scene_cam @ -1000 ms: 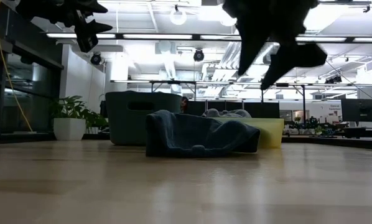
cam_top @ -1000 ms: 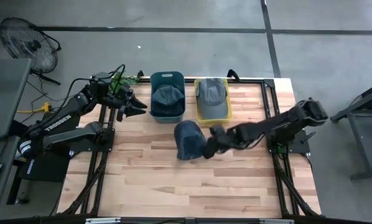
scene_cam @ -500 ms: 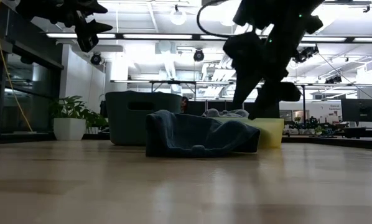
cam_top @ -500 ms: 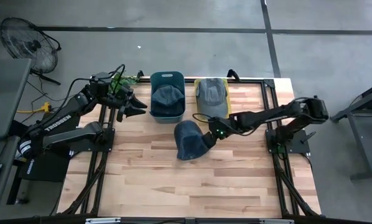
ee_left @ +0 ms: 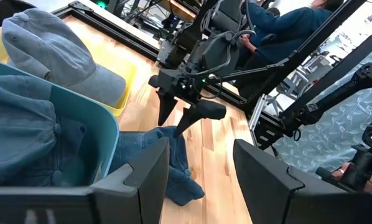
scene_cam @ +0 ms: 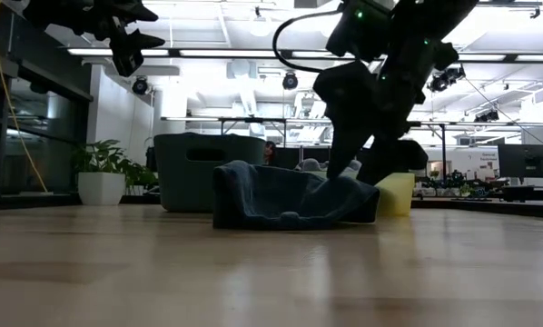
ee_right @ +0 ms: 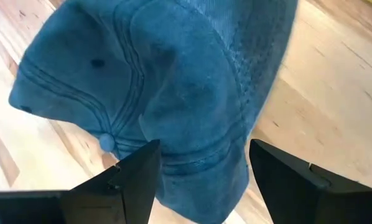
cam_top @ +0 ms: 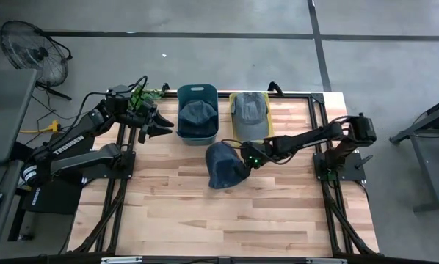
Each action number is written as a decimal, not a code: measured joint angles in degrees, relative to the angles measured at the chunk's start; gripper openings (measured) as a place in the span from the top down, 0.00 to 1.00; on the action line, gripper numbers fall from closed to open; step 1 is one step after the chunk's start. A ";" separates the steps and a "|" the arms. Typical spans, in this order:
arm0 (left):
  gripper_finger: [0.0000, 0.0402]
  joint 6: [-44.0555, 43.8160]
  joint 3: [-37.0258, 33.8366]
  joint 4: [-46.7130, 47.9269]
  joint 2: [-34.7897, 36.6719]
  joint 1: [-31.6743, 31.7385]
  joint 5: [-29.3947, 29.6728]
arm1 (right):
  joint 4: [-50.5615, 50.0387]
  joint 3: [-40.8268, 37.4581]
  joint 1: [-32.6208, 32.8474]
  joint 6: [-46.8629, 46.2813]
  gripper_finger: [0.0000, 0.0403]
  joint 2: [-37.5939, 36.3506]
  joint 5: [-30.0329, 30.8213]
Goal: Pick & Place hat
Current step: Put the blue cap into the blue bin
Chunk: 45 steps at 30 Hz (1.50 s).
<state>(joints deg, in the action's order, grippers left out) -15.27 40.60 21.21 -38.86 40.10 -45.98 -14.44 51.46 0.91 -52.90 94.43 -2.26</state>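
A dark blue hat [cam_top: 221, 165] lies on the wooden table in front of the two bins, crown side up, with its top button [ee_right: 105, 143] showing. My right gripper [cam_top: 243, 158] is open and low over the hat's right end. One finger [scene_cam: 333, 163] and the other [scene_cam: 373, 168] stand on either side of the cloth there. In the right wrist view the hat [ee_right: 173, 81] fills the gap between the fingers. My left gripper [cam_top: 161, 122] is open and waits high beside the teal bin's left side. My right gripper comes at the hat's right end [scene_cam: 353, 186] from above, slanting in from the table's right, with its fingers apart over the crown. I cannot tell whether the fingertips touch the cloth. The hat lies flat on the table.
A teal bin [cam_top: 197, 92] at the far edge holds a blue-grey hat [cam_top: 197, 112]. A yellow bin [cam_top: 267, 133] right of it holds a grey cap [cam_top: 249, 108]. Bare wood [cam_top: 219, 220] stretches toward the near edge. People sit beyond the table in the left wrist view.
My right gripper has come down over the hat's right end, staying open. The hat has kept its place.
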 joint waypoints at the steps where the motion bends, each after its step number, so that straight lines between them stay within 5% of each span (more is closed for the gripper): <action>1: 0.56 0.00 0.00 0.02 0.01 0.00 0.00 | -0.07 0.00 0.00 0.00 0.41 0.04 0.04; 24: 0.56 -0.24 0.00 0.00 -0.01 0.00 -0.22 | 3.99 0.02 0.15 -1.12 0.41 4.13 -0.84; 45: 0.56 -0.24 0.00 0.00 -0.01 0.00 0.92 | 5.70 0.02 3.76 -2.54 0.44 4.13 4.69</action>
<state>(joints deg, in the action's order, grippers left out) -15.51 40.60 21.21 -38.87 40.10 -45.06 -8.73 51.48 4.67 -55.44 98.56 2.43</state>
